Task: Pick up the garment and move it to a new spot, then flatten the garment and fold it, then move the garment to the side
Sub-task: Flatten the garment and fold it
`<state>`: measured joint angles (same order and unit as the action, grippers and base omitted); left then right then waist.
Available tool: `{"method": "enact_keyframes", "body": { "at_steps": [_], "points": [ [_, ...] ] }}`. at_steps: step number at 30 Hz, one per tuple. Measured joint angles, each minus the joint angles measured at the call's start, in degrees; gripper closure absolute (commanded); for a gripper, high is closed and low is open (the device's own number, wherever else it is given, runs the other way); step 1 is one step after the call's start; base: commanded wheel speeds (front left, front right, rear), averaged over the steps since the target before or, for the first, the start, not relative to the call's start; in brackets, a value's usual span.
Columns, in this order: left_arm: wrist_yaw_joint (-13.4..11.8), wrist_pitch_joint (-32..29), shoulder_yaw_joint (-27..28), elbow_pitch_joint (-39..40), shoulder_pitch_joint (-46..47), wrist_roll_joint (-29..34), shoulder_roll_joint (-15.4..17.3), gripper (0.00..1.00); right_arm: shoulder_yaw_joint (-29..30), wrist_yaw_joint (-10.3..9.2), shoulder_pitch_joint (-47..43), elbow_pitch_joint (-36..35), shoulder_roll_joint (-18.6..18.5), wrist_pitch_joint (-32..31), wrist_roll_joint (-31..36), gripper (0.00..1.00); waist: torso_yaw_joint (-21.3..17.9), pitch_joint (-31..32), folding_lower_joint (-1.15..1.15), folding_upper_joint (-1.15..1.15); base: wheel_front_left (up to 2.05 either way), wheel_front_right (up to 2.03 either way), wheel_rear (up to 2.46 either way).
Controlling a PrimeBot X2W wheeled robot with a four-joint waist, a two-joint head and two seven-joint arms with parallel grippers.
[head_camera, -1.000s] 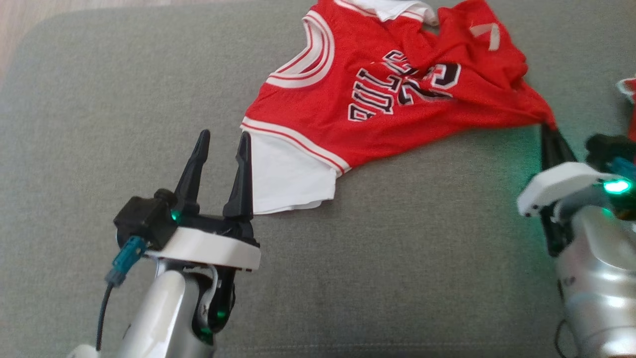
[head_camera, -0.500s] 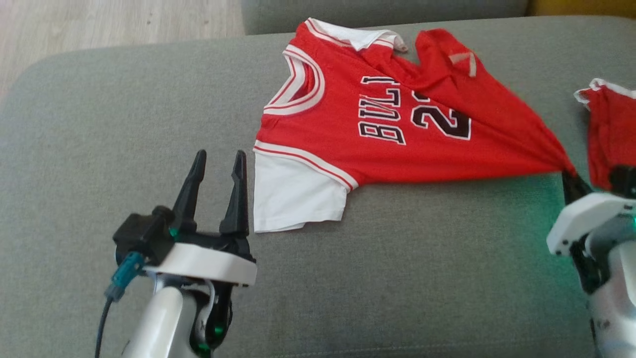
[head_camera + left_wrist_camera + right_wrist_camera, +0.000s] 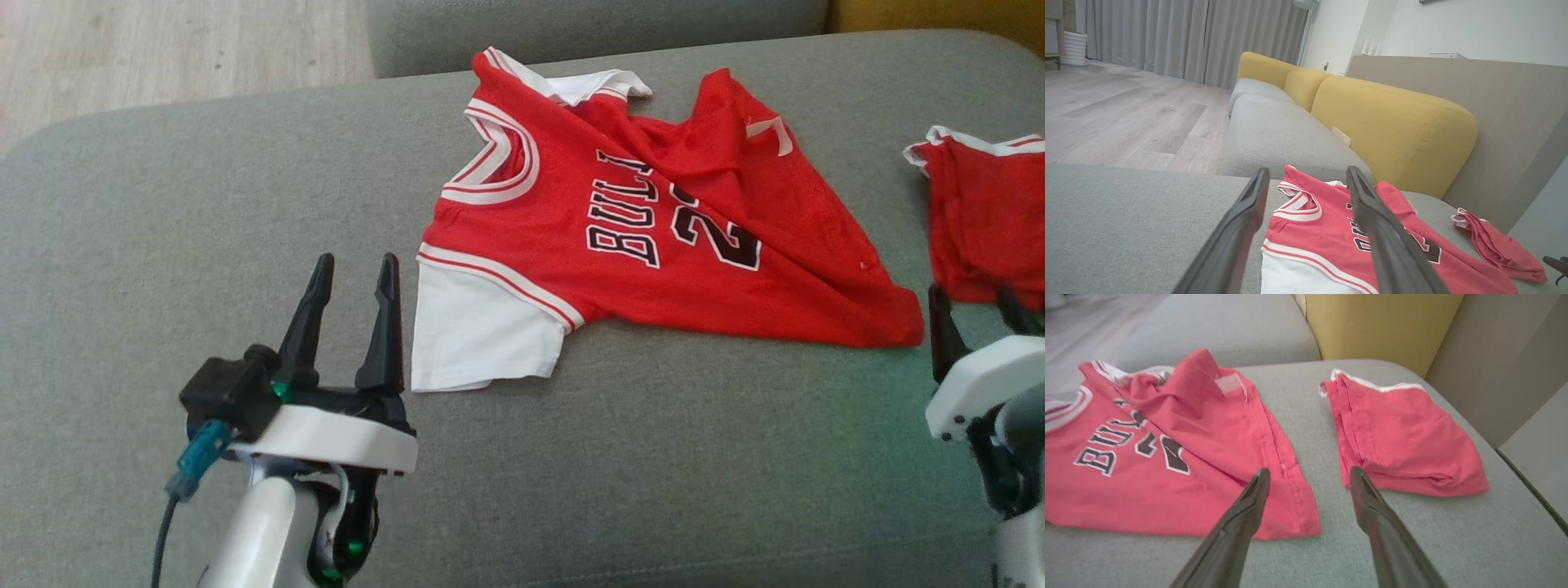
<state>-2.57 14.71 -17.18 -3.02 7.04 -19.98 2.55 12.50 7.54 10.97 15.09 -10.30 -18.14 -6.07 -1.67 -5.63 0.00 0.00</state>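
Jersey [image 3: 653, 245]: red, white sleeve, rumpled, lying on grey cushion [image 3: 163, 245], centre.
Left gripper [image 3: 355, 265]: near left, fingers parted, just beside the sleeve.
Right gripper [image 3: 971, 298]: near right, fingers parted, beside the hem corner.
Red piece [image 3: 984, 220]: far right.

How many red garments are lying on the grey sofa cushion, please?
2. The red mesh BULLS jersey with white sleeves lies spread centrally; the smaller plain red piece with white edging lies apart, toward the robot's right. None looks hidden.
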Motion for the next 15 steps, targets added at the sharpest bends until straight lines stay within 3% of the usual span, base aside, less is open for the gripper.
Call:
{"method": "enact_keyframes", "body": {
  "at_steps": [8,15],
  "points": [
    [0.05,0.00,1.00,0.02,-0.06,0.12,0.00,0.00,-1.35,0.00,-3.69,-8.47,4.98,7.36,-0.08,0.00,-1.51,0.51,0.00,0.00,0.00,0.00,0.00],
    [0.53,0.00,1.13,0.09,-0.88,0.86,0.01,0.00,-7.06,0.00,-9.34,-9.29,7.59,12.70,-2.93,0.00,-3.19,0.03,0.00,0.00,0.00,0.00,0.00]
  ]
}}
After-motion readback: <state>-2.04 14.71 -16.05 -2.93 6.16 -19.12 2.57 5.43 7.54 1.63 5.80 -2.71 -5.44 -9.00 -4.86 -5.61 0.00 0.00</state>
